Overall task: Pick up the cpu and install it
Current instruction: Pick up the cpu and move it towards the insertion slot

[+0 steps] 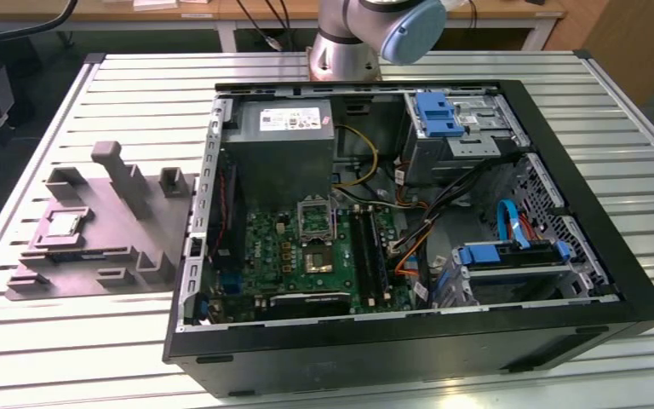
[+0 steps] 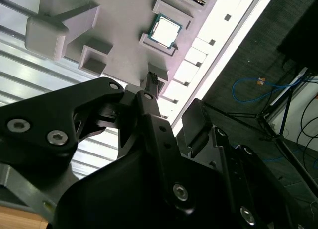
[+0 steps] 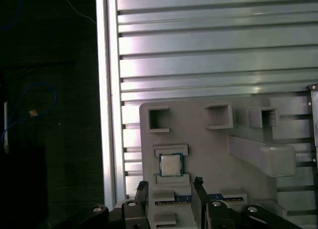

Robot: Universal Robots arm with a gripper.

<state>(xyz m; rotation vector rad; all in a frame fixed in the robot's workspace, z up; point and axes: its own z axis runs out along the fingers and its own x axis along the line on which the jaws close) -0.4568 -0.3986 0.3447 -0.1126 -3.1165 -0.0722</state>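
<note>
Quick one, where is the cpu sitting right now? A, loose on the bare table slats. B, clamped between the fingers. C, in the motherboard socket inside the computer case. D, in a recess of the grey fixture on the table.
D: in the first wrist view the cpu lies flat in a recess of the grey fixture, with the gripper open and apart from it.

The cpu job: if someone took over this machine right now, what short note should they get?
Pincer: open, empty, aimed at the grey tray, touching nothing.
Cpu: lying flat in its pocket in the tray, just ahead of the fingertips; the tray sits on the table beside the open case.
Done: nothing lifted yet.
Left: the whole job, both picking up the cpu and installing it on the green board inside the case.
</note>
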